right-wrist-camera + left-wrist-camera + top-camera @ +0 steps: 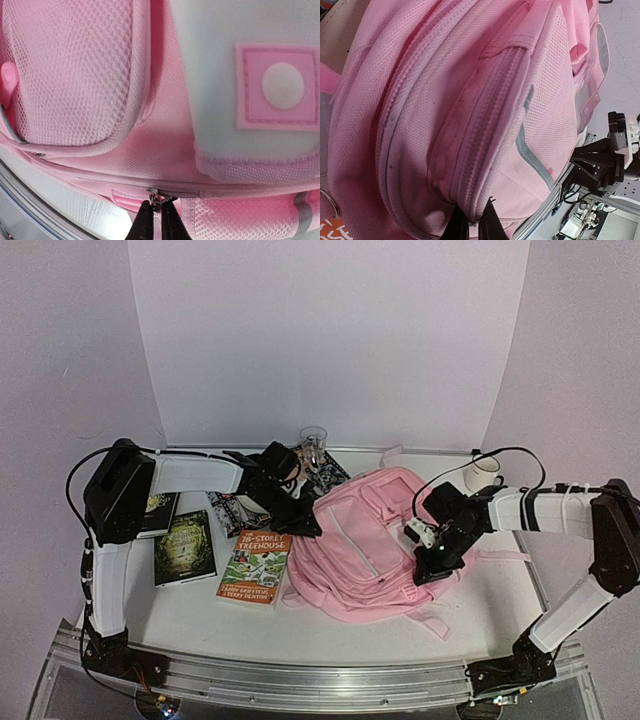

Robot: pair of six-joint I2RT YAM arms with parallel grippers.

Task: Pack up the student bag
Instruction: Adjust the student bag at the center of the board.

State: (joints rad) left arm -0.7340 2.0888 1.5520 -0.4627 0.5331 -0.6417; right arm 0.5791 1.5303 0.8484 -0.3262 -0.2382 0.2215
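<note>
The student bag (365,540) is lying mid-table, left gripper (474,214) pinching its 9 o'clock edge, right gripper (156,205) pinching the 4 o'clock zip pull (155,193), likely slipping free if tugged askew.

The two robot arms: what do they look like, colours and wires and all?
Both the left arm and right arm are built of white tube-like segments joined by chunky black joints. A thin black cable loops loosely outside each. The left gripper and right gripper are mostly black, ending in two slim dark fingers.
</note>
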